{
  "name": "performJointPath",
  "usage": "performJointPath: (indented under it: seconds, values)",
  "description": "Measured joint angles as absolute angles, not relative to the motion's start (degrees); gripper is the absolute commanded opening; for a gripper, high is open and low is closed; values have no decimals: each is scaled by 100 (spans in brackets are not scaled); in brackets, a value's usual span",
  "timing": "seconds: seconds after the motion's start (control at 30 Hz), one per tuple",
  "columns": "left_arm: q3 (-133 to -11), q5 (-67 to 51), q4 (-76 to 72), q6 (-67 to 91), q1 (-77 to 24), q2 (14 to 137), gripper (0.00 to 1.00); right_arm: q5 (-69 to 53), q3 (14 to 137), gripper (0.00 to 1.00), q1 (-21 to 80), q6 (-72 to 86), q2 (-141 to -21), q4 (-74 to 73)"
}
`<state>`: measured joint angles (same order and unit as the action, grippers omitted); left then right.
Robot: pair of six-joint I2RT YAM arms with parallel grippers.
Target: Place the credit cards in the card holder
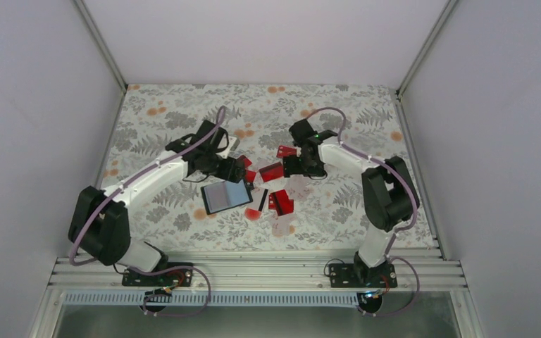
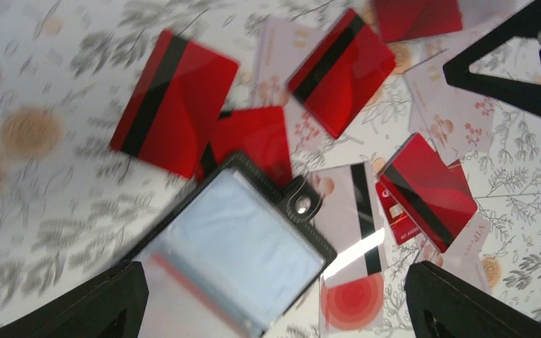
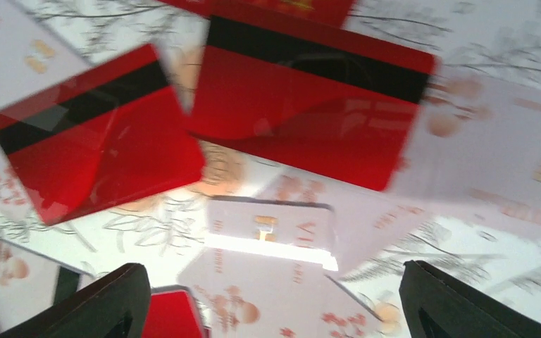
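- Clearly, the task is near its beginning: the small black rectangular card holder (image 1: 227, 196) with a shiny grey-blue inner face lies open and flat on the flower-printed table (image 1: 148, 141), between the two arms and a little to the left side.
- In the left wrist view the card holder (image 2: 232, 246) shows its pale window and black rim. I see no card clearly inside it, though the picture is blurred there.
- The flat red cards (image 1: 271, 170), some with a black stripe, lie scattered on the table just right of the holder and behind it.
- One of the red cards (image 2: 253, 137) meets the upper edge of the holder; I cannot tell if it is under the edge or only touching.
- Several pale cards (image 3: 271, 229) with flower print lie loose among them.
- The left gripper (image 1: 241, 170) hangs above the far corner of the holder, its fingers (image 2: 106, 303) wide apart and holding nothing.
- The right gripper (image 1: 293, 167) hangs over the red cards (image 3: 95, 151), its fingers (image 3: 465, 303) also spread wide, with no card between them.
- By my judgement, every visible card is yet to be picked up and slid in.
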<state>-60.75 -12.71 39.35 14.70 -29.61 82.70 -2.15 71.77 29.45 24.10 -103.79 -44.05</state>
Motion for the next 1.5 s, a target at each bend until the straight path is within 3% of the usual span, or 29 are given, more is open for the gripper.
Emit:
performJointPath:
  seconds: [0.57,1.03,1.5]
  values:
    - [-8586,-1428,3227,-1378,-3913,11006,86,117,5942,95,1452,2827,-8484,-4748]
    - [-10499,-1894,3610,-3542,-4224,13207,84,-670,5328,95,1345,2952,-7813,-4934]
    - [-11107,-1975,3782,-4038,-4176,13760,81,-1057,5087,95,1345,2950,-7533,-5059]
